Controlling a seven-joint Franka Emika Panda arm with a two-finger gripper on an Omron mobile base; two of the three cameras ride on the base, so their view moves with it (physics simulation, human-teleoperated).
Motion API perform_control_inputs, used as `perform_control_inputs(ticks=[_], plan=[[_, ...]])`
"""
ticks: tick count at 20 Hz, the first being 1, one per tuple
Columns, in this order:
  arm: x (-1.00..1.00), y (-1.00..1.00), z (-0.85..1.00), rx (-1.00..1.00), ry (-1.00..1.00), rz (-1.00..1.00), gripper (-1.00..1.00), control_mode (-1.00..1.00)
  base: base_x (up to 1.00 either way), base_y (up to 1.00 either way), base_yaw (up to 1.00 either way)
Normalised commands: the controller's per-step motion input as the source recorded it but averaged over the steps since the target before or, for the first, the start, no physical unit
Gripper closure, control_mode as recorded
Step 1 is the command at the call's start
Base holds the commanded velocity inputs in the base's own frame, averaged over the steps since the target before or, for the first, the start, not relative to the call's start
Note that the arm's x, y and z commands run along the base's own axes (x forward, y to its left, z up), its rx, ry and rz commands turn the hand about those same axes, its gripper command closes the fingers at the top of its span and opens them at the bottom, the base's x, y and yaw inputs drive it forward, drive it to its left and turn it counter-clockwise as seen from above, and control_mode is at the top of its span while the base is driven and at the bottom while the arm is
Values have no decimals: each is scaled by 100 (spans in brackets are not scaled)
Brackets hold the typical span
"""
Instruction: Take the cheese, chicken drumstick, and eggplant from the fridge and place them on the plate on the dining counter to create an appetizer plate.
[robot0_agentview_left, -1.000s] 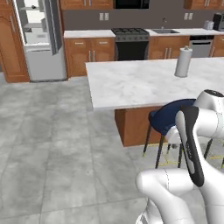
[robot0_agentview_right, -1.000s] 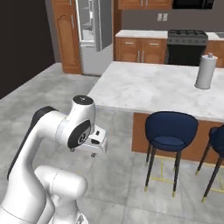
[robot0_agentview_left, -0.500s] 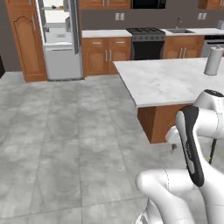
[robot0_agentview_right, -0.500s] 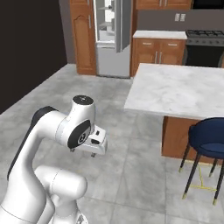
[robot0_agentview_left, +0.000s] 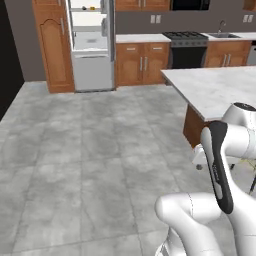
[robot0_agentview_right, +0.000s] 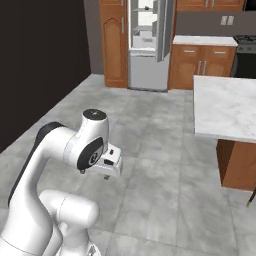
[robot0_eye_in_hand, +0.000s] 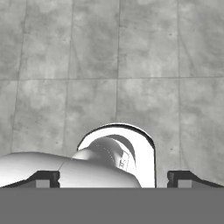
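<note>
Heading for the fridge (robot0_agentview_left: 90, 45), far off at the left with its door open, I carry my hand (robot0_eye_in_hand: 113, 178) spread wide and empty over bare floor (robot0_agentview_left: 90, 150). Next I judge I must close in and reach its shelves. One fridge, one marble counter (robot0_agentview_left: 215, 87) to the right; foods too small to count.

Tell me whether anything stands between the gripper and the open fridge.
Nothing visible does. The gripper is open, empty and pointed down at the grey tiled floor. The fridge stands open at the far wall, with bare floor running up to it. The dining counter lies off to the right, clear of that path.
</note>
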Motion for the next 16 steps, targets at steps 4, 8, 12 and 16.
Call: perform_control_inputs(ticks=[4,8,12,16], plan=[[0,0,0,0,0,0,-100,100,59,100,1],[0,0,0,0,0,0,-100,100,96,100,2],[0,0,0,0,0,0,-100,100,100,97,5],[0,0,0,0,0,0,-100,100,100,62,8]])
